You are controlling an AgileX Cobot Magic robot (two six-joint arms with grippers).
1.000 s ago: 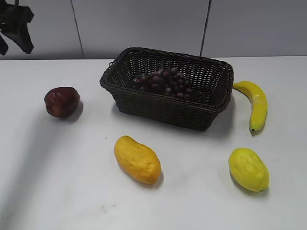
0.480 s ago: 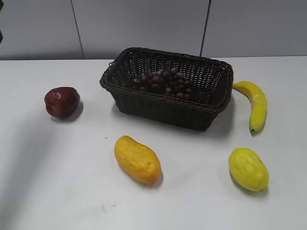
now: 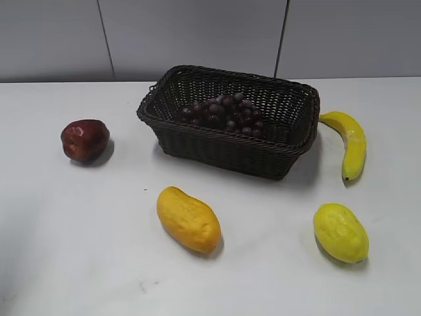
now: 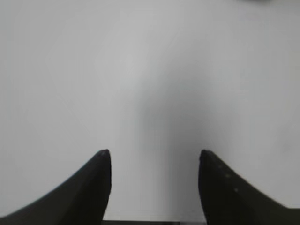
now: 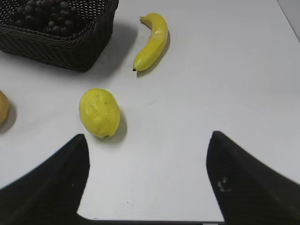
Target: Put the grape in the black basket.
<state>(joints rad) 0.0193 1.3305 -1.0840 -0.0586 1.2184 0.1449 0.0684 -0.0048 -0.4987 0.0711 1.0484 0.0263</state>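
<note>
The grape (image 3: pixel 225 112), a bunch of dark purple-red grapes, lies inside the black basket (image 3: pixel 223 148) at the back middle of the white table. Both also show at the top left of the right wrist view, the grape (image 5: pixel 44 14) in the basket (image 5: pixel 61 49). Neither arm shows in the exterior view. My left gripper (image 4: pixel 154 157) is open and empty over bare white table. My right gripper (image 5: pixel 147 140) is open and empty, above the table in front of the yellow fruit.
A dark red apple (image 3: pixel 84 139) sits left of the basket. An orange-yellow mango (image 3: pixel 188 219) lies in front of it. A yellow lemon-like fruit (image 3: pixel 340 232) (image 5: pixel 99 112) lies front right. A banana (image 3: pixel 350 142) (image 5: pixel 152 40) lies right of the basket.
The dark arm at the top left of the exterior view has drawn back out of the frame. The grape, basket and other fruit have not moved.
</note>
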